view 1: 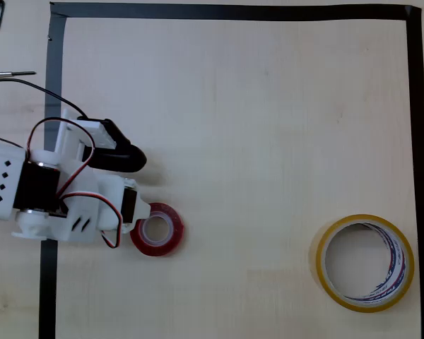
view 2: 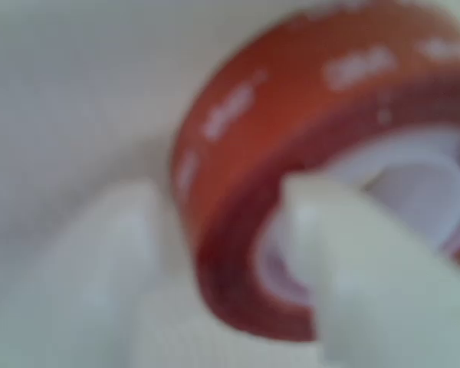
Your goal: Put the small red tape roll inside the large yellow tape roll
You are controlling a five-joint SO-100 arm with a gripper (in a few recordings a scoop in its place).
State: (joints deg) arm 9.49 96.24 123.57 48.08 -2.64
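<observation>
The small red tape roll (view 1: 157, 228) lies flat on the light wooden table (view 1: 254, 127), left of centre in the overhead view. My white gripper (view 1: 144, 215) reaches it from the left and covers its upper-left edge. In the blurred wrist view the red roll (view 2: 291, 115) is very close. One white finger (view 2: 353, 261) sits inside its white core and the other finger (view 2: 115, 253) is outside its wall, and the gripper (view 2: 218, 195) is opening around the wall. The large yellow tape roll (view 1: 364, 263) lies far to the right, near the lower right corner, with nothing inside it.
Black tape (view 1: 233, 11) marks the work area along the top, left and right edges. The arm's white body with red and black wires (view 1: 56, 191) fills the left side. A thin metal tool (view 1: 10, 73) lies outside the border at upper left.
</observation>
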